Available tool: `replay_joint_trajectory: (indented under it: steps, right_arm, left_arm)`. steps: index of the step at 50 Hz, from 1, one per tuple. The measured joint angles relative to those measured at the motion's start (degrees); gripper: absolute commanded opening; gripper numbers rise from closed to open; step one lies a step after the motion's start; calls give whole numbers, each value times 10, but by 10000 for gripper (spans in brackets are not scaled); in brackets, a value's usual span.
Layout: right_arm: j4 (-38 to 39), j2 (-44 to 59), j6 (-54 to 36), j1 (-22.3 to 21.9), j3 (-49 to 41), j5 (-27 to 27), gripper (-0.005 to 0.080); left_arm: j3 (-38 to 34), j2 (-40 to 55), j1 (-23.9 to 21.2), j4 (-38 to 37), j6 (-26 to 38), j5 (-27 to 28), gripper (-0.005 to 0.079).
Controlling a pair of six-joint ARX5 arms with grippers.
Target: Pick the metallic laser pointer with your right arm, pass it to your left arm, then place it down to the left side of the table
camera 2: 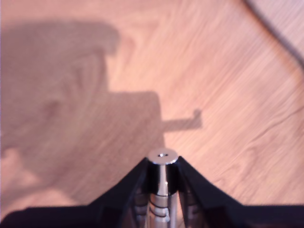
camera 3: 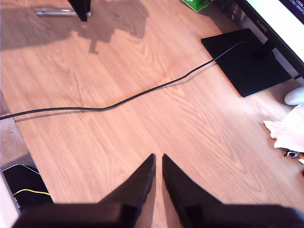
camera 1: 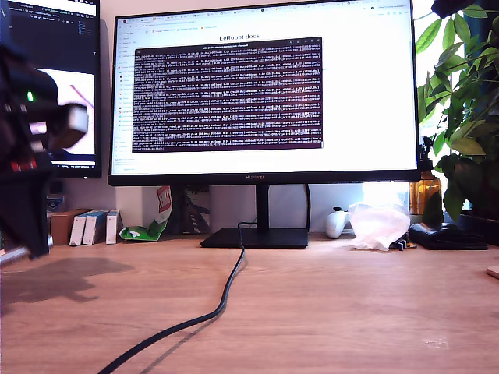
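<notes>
The metallic laser pointer (camera 2: 161,156) is clamped between the dark jaws of my first gripper (camera 2: 162,165), its round end cap poking out past the fingertips above the table (camera 2: 228,85). In the exterior view this arm hangs blurred at the exterior view's left, where my first gripper (camera 1: 30,243) holds the silver laser pointer (camera 1: 14,255) level just over the table (camera 1: 335,312). The second wrist view shows the same laser pointer (camera 3: 56,11) sticking out sideways from my first gripper (camera 3: 80,9). My second gripper (camera 3: 158,157) hovers over the table (camera 3: 199,123), shut with nothing between its fingers.
A black cable (camera 1: 222,300) snakes across the table from the monitor stand (camera 1: 257,236); the cable (camera 3: 142,92) lies between the two grippers. A large monitor (camera 1: 265,89), small boxes (camera 1: 86,227), crumpled white tissue (camera 1: 380,226) and a plant (camera 1: 464,101) line the back.
</notes>
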Motion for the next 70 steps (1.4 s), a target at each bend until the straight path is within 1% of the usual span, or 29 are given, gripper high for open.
replay_joint_trajectory:
  steps: [19, 41, 44, 52, 55, 66, 68, 70]
  right_arm:
    - [14, 0, 0, 0, 0, 0, -12]
    - [25, 0, 0, 0, 0, 0, -12]
    - [26, 0, 0, 0, 0, 0, -12]
    - [26, 0, 0, 0, 0, 0, -12]
    - [26, 0, 0, 0, 0, 0, -12]
    - [27, 0, 0, 0, 0, 0, -12]
    - [27, 0, 0, 0, 0, 0, -12]
    - [28, 0, 0, 0, 0, 0, -12]
  left_arm:
    - [6, 29, 13, 4, 6, 7, -21]
    - [6, 30, 19, 20, 6, 8, -21]
    - [6, 30, 19, 20, 6, 8, 1]
    - [6, 30, 19, 26, 6, 8, 101]
    - [6, 30, 19, 27, 6, 8, 115]
    - [6, 30, 19, 27, 6, 8, 117]
    - [6, 30, 19, 27, 6, 8, 133]
    - [6, 30, 19, 28, 6, 8, 170]
